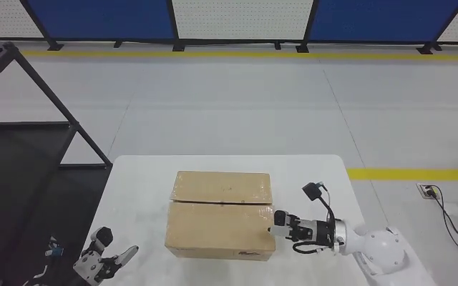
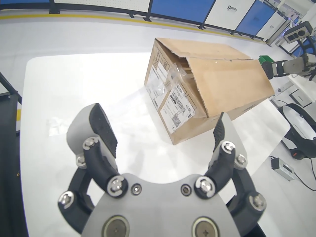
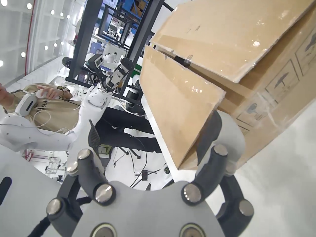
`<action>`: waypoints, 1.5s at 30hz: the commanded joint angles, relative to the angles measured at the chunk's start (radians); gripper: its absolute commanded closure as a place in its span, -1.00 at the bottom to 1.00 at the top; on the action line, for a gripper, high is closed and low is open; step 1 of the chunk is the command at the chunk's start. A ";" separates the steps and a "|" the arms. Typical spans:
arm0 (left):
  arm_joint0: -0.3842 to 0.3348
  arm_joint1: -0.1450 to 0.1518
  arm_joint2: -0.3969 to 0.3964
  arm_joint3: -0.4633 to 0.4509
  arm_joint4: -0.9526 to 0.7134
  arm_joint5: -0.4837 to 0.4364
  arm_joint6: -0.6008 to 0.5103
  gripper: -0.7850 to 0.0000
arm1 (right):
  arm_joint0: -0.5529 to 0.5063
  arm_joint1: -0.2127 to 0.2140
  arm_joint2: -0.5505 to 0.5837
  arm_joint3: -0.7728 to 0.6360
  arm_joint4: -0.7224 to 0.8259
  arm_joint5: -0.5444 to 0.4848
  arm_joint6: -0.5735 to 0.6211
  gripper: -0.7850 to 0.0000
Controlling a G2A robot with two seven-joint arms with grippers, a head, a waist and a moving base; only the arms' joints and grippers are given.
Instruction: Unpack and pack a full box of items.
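A brown cardboard box (image 1: 222, 214) lies in the middle of the white table (image 1: 139, 193), its two top flaps lying nearly closed. My right gripper (image 1: 275, 223) is at the box's right end, open, with the end of the near flap (image 3: 177, 104) between its fingers; one finger (image 3: 222, 129) is under the flap's corner. That flap is lifted slightly. The left wrist view shows the box (image 2: 217, 75) with shipping labels and clear plastic at a gap on its end. My left gripper (image 2: 160, 127) hovers open over the table's front left corner (image 1: 107, 261), well apart from the box.
A black metal rack (image 1: 28, 143) stands just left of the table. A clear plastic scrap (image 2: 55, 125) lies on the table near the left gripper. Bare table surrounds the box, widest on the right; the front edge is close to the box.
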 commanded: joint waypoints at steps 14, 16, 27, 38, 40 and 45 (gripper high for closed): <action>0.000 0.000 0.000 0.000 0.029 0.013 0.016 -1.00 | 0.091 -0.002 -0.042 0.112 0.303 -0.136 0.222 -1.00; 0.000 0.000 0.000 0.000 0.029 0.013 0.016 -1.00 | 0.102 -0.001 -0.053 0.105 0.333 -0.133 0.235 -1.00; -0.006 -0.001 0.004 -0.005 0.006 0.030 0.028 -1.00 | 0.082 0.054 -0.121 -0.047 0.320 -0.155 0.214 -1.00; -0.011 0.000 0.006 -0.036 -0.055 0.033 0.031 -1.00 | 0.079 0.135 -0.270 -0.125 0.188 -0.227 0.142 -1.00; -0.014 0.000 0.015 -0.036 -0.050 0.041 0.028 -1.00 | 0.080 0.156 -0.305 -0.135 0.153 -0.257 0.111 -1.00; -0.015 0.000 0.016 -0.036 -0.049 0.042 0.027 -1.00 | 0.088 0.215 -0.401 -0.134 0.037 -0.338 0.030 -1.00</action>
